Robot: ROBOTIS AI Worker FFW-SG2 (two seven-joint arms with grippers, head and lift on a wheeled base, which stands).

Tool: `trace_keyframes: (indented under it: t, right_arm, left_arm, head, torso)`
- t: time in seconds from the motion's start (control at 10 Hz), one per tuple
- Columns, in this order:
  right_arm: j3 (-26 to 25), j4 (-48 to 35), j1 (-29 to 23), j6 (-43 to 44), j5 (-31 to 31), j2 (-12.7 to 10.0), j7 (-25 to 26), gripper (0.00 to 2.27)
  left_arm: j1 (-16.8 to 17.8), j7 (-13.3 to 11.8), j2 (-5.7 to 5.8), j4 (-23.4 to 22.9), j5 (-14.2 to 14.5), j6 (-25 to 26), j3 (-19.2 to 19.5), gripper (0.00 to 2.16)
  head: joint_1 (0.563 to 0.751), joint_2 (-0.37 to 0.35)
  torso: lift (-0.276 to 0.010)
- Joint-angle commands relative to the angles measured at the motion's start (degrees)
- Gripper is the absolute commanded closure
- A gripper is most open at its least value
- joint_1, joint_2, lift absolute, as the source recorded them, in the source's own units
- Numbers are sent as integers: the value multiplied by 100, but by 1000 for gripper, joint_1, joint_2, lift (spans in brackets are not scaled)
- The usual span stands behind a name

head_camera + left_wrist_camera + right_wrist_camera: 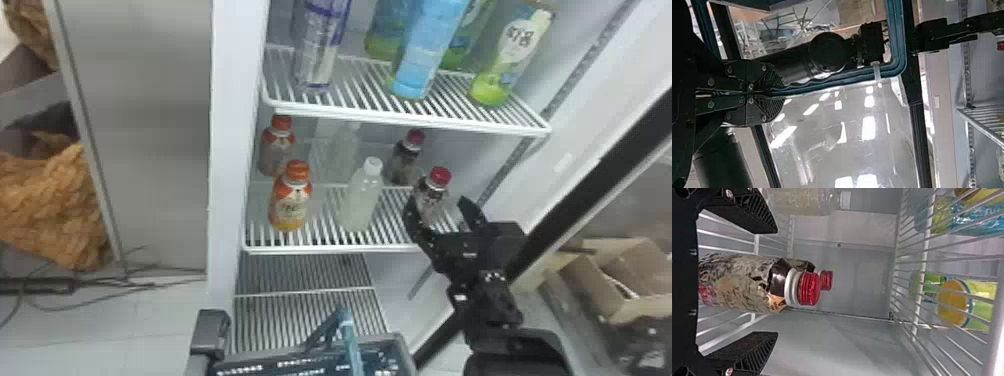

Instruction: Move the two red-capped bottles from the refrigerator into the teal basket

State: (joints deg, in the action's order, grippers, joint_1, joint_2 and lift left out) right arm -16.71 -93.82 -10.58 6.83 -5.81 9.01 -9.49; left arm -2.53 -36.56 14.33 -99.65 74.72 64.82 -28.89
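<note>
Right gripper (pixel 438 201) wide open, one finger each side of front red-capped bottle (pixel 430 197) on fridge shelf (pixel 325 249), touching neither. Back red-capped bottle (pixel 401 165) at eleven o'clock from it, white-capped bottle (pixel 361 202) at nine. Left gripper (pixel 778 94) pinched tight on teal basket (pixel 898 39), seven o'clock from front bottle.
</note>
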Motion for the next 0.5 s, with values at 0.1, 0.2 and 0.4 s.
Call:
trace_keyframes:
  t: [0.1, 0.2, 0.4]
  right_arm:
    - [14, 234, 271, -106, 55, 31, 0, 142]
    - [26, 290, 327, -218, 21, 40, 0, 226]
    - [26, 333, 355, -457, -82, 48, -44, 568]
  left_arm:
    - [0, 0, 0, 2, 12, 0, -13, 1111]
    - [0, 8, 0, 2, 12, 0, -13, 1113]
    - [0, 8, 0, 2, 12, 0, -2, 1111]
  head:
    - [695, -350]
    - [695, -350]
    - [695, -350]
  torso:
    - [-228]
    - [-228]
    - [-228]
